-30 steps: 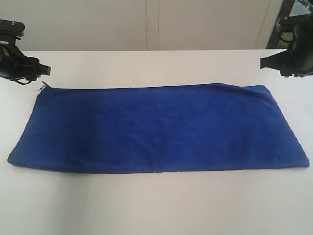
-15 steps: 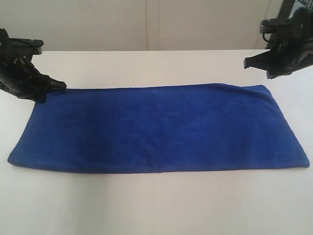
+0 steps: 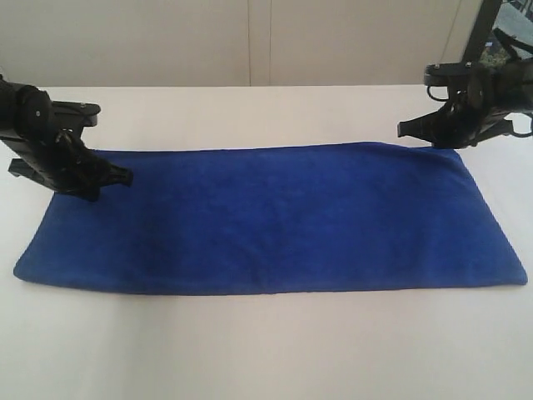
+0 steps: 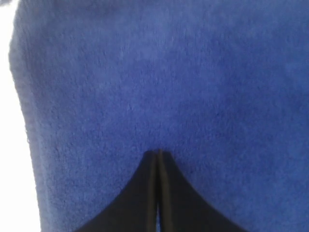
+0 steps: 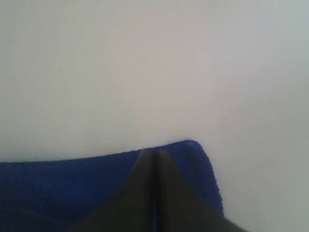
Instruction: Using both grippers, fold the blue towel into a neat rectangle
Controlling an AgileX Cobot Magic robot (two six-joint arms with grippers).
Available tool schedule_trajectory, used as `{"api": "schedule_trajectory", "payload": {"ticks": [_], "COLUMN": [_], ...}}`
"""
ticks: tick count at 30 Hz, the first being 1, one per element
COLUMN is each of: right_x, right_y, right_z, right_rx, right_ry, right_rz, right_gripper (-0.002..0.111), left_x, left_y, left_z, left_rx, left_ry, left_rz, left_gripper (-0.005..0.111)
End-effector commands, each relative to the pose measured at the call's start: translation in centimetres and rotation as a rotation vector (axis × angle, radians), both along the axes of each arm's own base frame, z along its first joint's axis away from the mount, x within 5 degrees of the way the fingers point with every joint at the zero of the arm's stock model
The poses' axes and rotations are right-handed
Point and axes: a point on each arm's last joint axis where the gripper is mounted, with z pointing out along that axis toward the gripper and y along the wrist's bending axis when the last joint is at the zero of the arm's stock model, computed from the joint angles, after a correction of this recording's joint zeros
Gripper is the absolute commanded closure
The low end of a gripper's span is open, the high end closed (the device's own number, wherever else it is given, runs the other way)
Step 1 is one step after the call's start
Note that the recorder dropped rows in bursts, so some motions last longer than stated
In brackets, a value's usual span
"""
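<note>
Blue towel: laid flat on the white bench, long side running left to right across the exterior view. A long rectangle is formed, the near edge wider in the picture than the far edge. The surface is seen smooth, with no sharp crease made out. The far right corner is slightly rounded.

Left gripper: seen over the far left corner area of the towel, pointing inward along the cloth. In the left wrist view the two black fingers are pressed together, with only a thin seam between them. The tips are set against terry cloth, which fills nearly the whole view, with a strip of white bench along one side. Whether the tips touch the pile or sit just above it cannot be told.

Right gripper: placed at the far right corner of the towel, at or just above its far edge. In the right wrist view its fingers are likewise closed tip to tip. The tips lie right at the towel's edge beside the rounded corner, with bare bench beyond. Contact with the cloth cannot be judged.

The two grippers are well apart, one at each far corner.
</note>
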Motion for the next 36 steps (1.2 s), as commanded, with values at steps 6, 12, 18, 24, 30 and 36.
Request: {"api": "schedule_trajectory", "payload": {"ticks": [6,12,18,24,30,36], "right_x": [0.2,0.2,0.5,-0.1,-2.3,-5.4], "right_y": [-2.3,-3.3,-3.5,-3.5,-3.5,-3.5], "right_z": [-1.3,-2.1,0.0,5.6,10.9,13.4], "right_rx": [-0.010,-0.012,-0.016,-0.019,-0.034,-0.041], "right_ry": [-0.001,0.010,-0.020,-0.094,-0.054,0.122], "right_rz": [-0.036,-0.053,-0.060,-0.074,-0.097,-0.118], "right_gripper": [0.108,0.108,0.108,0.108,0.108,0.108], "left_x": [-0.3,-0.4,-0.4,-0.5,-1.1,-3.5], "left_y": [0.0,0.0,0.0,0.0,0.1,0.6], "left_z": [-1.1,-1.1,-1.0,0.9,4.3,7.9], "left_rx": [0.008,0.010,0.010,0.001,-0.010,0.008], "left_ry": [0.054,0.066,0.064,0.016,-0.046,0.027], "left_rz": [-0.001,-0.001,-0.001,-0.001,0.000,-0.002], "left_gripper": [0.107,0.107,0.107,0.107,0.107,0.107]}}
